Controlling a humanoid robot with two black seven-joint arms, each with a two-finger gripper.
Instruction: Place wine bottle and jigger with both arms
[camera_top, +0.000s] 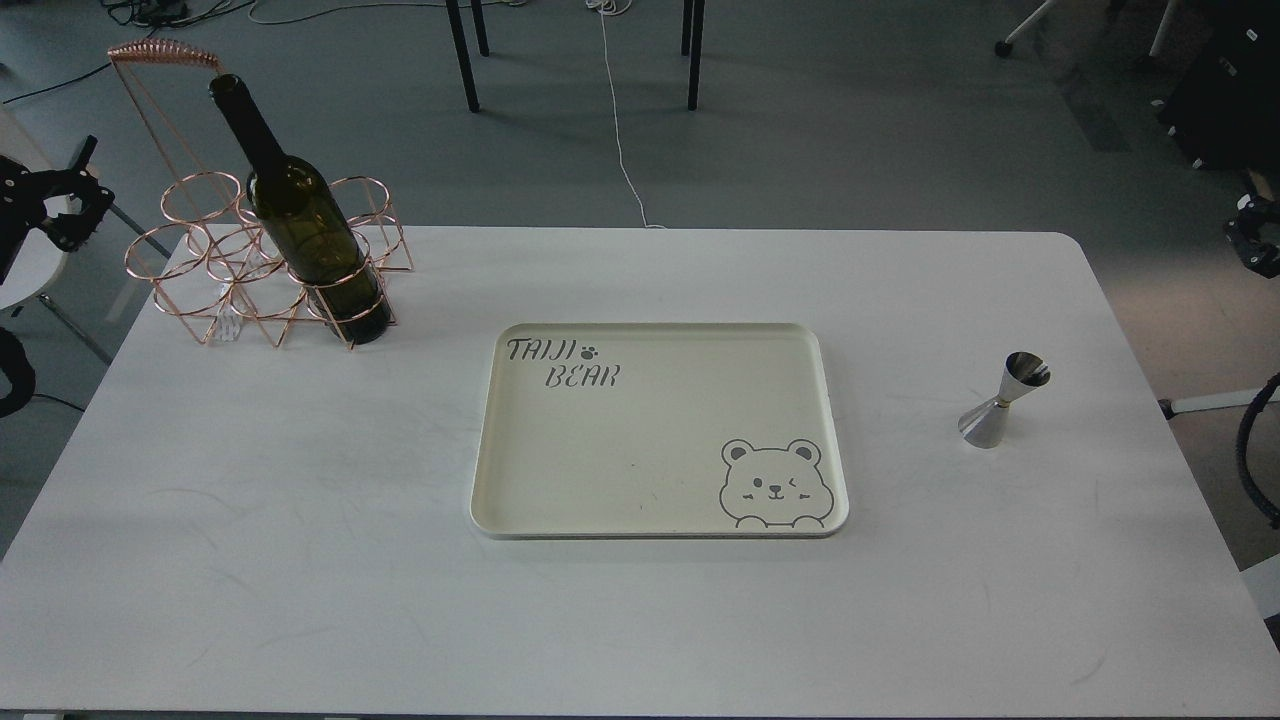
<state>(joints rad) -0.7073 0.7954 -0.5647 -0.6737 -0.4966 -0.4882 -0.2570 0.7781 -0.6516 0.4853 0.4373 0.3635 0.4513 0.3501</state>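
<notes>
Head view: a white counter (300, 560) fills most of the frame. At its centre lies a cream rectangular tray (640, 440), printed with "TAIJI BEAR" at its far left corner and a bear face at its near right corner; nothing rests on the tray. At the far left of the counter stands a copper wire rack (215, 270) made of several rings, with a tall looped handle rising at its far side. The wine bottle (300, 220) stands upright in the ring at the rack's near right corner, its open neck pointing up and leaning slightly left in the picture. The jigger (1005, 400) stands on the bare counter well to the right of the tray, wide cone down, slightly tilted in appearance, clear of any other item. The left gripper (60, 205) appears at the far left edge, off the counter and beside the rack without touching it; it is small and dark, so the jaws' state cannot be told. The right gripper (1255, 235) appears at the right edge, off the counter and well apart from the jigger; its jaws likewise cannot be told apart.
</notes>
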